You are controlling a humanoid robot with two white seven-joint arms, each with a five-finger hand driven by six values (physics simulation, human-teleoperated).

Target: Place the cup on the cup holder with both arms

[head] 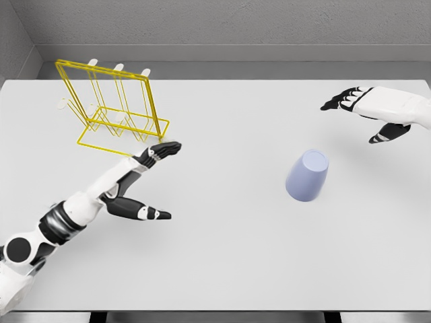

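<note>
Both hands spread-fingered and empty: left hand near the rack, right hand far right. A careless reach could topple the cup.

The right arm (past the wrist) is cut off by the frame edge.

A big white bench is seen, and most of the picture is filled by it. Its top is flat and smooth. A grey wall is seen behind the bench, along the far edge. Another grey wall is seen at the left side. The two walls are joined in the far left corner.
</note>
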